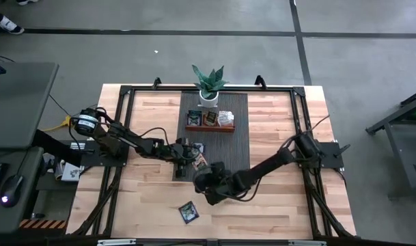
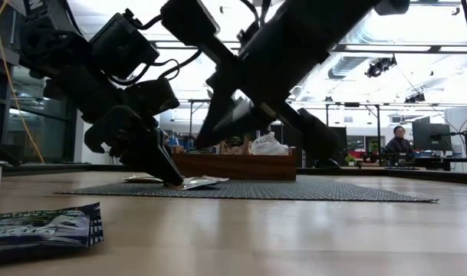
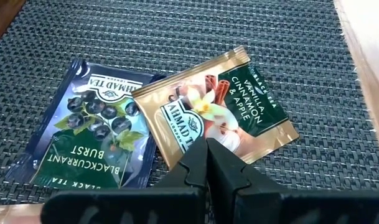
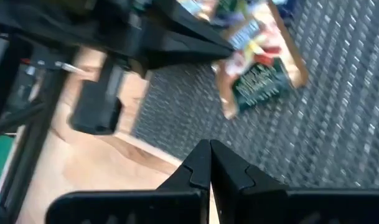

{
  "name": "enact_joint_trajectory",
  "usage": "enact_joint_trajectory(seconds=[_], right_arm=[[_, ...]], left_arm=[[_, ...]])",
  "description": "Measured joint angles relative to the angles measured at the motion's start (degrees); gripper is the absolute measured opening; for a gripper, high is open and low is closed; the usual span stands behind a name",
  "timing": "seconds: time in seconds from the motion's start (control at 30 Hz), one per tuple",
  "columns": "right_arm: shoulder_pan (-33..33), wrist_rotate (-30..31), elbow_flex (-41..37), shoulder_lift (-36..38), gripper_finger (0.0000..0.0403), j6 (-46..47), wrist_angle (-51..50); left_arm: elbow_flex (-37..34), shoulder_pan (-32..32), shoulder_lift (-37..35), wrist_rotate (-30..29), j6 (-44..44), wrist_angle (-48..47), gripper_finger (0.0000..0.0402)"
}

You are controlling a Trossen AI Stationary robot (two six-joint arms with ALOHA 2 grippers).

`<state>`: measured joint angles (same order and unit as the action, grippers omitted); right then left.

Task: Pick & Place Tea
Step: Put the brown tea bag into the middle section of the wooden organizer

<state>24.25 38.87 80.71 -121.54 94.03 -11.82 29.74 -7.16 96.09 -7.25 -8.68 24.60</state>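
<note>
Two tea sachets lie flat on the dark woven mat (image 3: 289, 56): a tan one (image 3: 226, 99) overlapping a dark blue one (image 3: 93, 137). My left gripper (image 3: 208, 148) is shut, its tips down on the tan sachet (image 2: 196, 182). My right gripper (image 4: 209, 152) is shut and holds nothing; it hangs above the wooden table by the mat's near edge (image 1: 204, 183). A third dark sachet (image 1: 188, 212) lies flat on the bare wood near the front edge. The brown tray (image 1: 210, 121) at the mat's far end holds more sachets. My left gripper has its shut fingertips (image 3: 198, 155) on top of the tan sachet's near edge (image 3: 177, 155). The fingers slant down from the table's left side. The sachet lies flat on the mat. Whether the tips press it or only graze it, I cannot tell.
A potted plant (image 1: 208, 85) stands behind the tray at the table's far edge. Black frame rails (image 1: 126, 123) run along the table's sides. The two arms reach close together over the mat's near end. Bare wood (image 1: 276, 212) lies at the front right.
</note>
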Motion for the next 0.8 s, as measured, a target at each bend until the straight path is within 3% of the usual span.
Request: enact_joint_trajectory(seconds=[0.23,0.43,0.8], right_arm=[[-2.0,-3.9,0.0,0.0,0.0000,3.3,-2.4],[-2.2,-9.5,0.0,0.0,0.0000,7.6,-11.9],[-4.0,-9.8,0.0,0.0,0.0000,7.5,-12.5]], left_arm=[[-0.2,0.0,0.1,0.0,0.9,-0.1,0.0000],[-0.3,0.0,0.1,0.7,1.4,0.6,0.0000],[-0.4,0.0,0.2,2.5,1.4,2.0,0.0000]])
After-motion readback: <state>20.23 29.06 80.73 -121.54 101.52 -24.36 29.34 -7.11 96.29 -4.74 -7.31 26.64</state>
